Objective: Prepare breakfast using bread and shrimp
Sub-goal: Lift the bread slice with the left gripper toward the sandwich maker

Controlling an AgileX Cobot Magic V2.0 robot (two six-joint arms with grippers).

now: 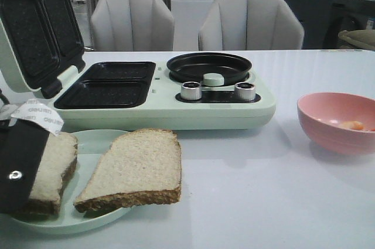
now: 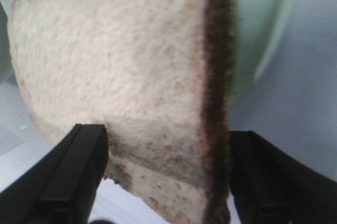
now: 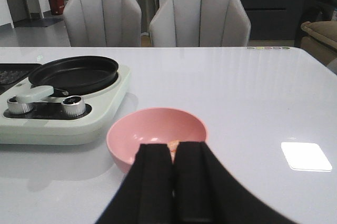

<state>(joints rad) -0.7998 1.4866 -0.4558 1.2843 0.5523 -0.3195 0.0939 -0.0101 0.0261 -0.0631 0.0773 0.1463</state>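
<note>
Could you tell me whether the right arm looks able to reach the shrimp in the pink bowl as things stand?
Probably yes. The right gripper sits just short of the pink bowl, whose top is uncovered, and the shrimp lies exposed inside with nothing between them.

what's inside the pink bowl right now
A small pale orange shrimp lies on the floor of the pink bowl. In the right wrist view, the right gripper, jaws shut, covers most of it; only a sliver shows.
</note>
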